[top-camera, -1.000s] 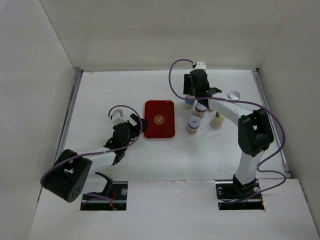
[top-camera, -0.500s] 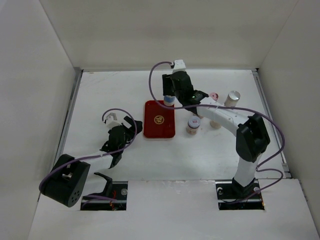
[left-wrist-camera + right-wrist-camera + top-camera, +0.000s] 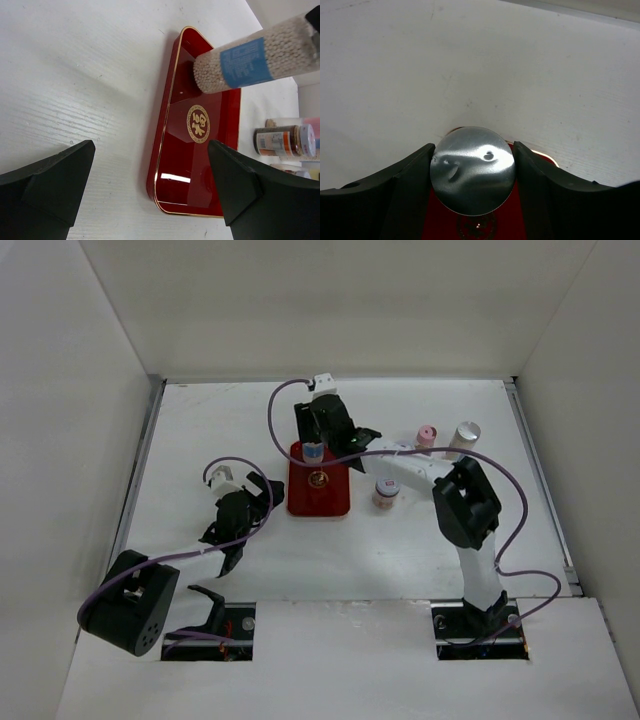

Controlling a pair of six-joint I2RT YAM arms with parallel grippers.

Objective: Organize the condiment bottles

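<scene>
My right gripper [image 3: 315, 447] is shut on a blue-labelled bottle [image 3: 314, 452] with a silver cap [image 3: 472, 170]. It holds the bottle over the far end of the red tray [image 3: 322, 498]. In the left wrist view this bottle [image 3: 255, 60], full of pale beads, has its base at the tray's [image 3: 200, 165] far end. I cannot tell whether it touches. My left gripper [image 3: 262, 492] is open and empty beside the tray's left edge. A brown-labelled bottle [image 3: 386, 492] stands right of the tray. A pink-capped bottle [image 3: 427, 436] and a silver-capped one [image 3: 467, 432] stand further right.
The right arm stretches across the bottle group and hides other bottles. White walls enclose the table on the left, back and right. The tray's gold emblem [image 3: 198, 123] marks its middle. The dark brown-labelled bottle also shows in the left wrist view [image 3: 280, 141].
My right gripper has carried the blue-labelled bottle leftward from the bottle group to over the tray's far end. The left gripper drew back slightly from the tray, then stayed still.
</scene>
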